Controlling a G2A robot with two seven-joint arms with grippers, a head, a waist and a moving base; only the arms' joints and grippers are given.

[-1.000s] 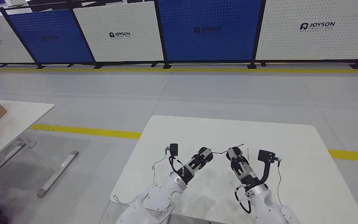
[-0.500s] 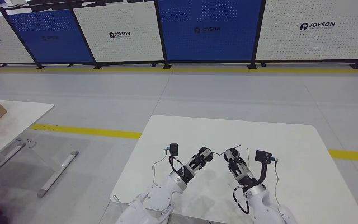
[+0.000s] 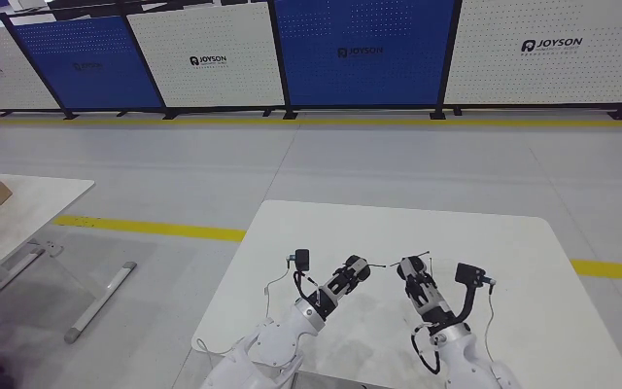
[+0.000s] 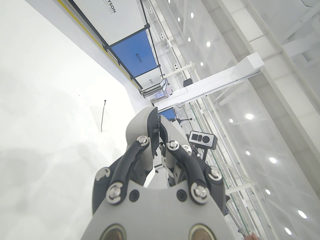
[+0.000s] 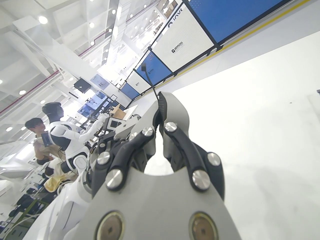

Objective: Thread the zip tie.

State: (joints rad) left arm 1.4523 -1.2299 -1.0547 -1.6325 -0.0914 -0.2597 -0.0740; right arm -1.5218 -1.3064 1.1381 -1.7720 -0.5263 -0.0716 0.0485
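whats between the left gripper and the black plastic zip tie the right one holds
Just a thin black tie end and a bit of bare white table between left gripper and thin black plastic zip tie, in top view.

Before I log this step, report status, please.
Left gripper shut. Right gripper shut on tie, head free, unthreaded. Second tie sticks out of left gripper. Nothing in the way.

Note that the tie [image 5: 149, 82] passes between the pressed-together pads of the right gripper [image 5: 160, 101], so its lower length is hidden. In the top view the tie is too thin for you to tell head from tail. A thin black tie end sticks out from between the closed pads of the left gripper [image 4: 155, 117]. A black strip [image 4: 103, 113] on the table [image 4: 50, 76] is too small to identify. A dark item [image 5: 318, 91] is cut off by the right wrist view's edge.
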